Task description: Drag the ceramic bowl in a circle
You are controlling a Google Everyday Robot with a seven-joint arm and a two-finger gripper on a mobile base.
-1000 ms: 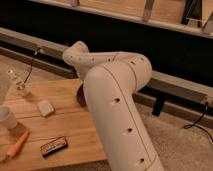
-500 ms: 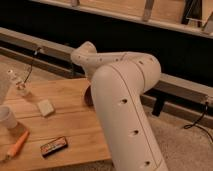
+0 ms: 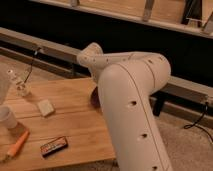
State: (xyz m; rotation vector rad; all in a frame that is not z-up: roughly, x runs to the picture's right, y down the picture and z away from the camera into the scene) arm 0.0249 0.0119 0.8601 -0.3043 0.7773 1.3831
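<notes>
**Near field.** The robot arm [image 3: 131,117] fills the middle of the view, and its white casing blocks the far right part of the wooden table [image 3: 75,122]. On the near left of the table lie an orange stick-like item [image 3: 18,144] and a dark wrapped bar [image 3: 53,145]. Behind them are the white cup [image 3: 6,118] at the left edge and the pale square block [image 3: 46,107]. A small clear object [image 3: 21,88] stands further back.

**Task item.** The ceramic bowl [image 3: 94,98] shows only as a dark sliver at the arm's left edge. It is held in the air over the far right part of the table, well apart from block and cup.

**End effector.** The gripper is hidden behind the casing, at the bowl. Its fingers are drawn fully together. Whether they pinch the rim or press inside the bowl cannot be told.

**Assessment.** The step in hand is judged to be carrying the bowl through the air.
- The grip should be firm and even, so the bowl stays level and does not tip.
- A glossy bowl is likely to slip from a loose grip, so the speed should be slow and constant.
- The circle should be tight, over the bare boards left of the bowl, short of the block and clear of the table's far and right edges.

**Far field.** A dark cable [image 3: 31,64] hangs from the grey rail [image 3: 55,49] and plays no part
</notes>
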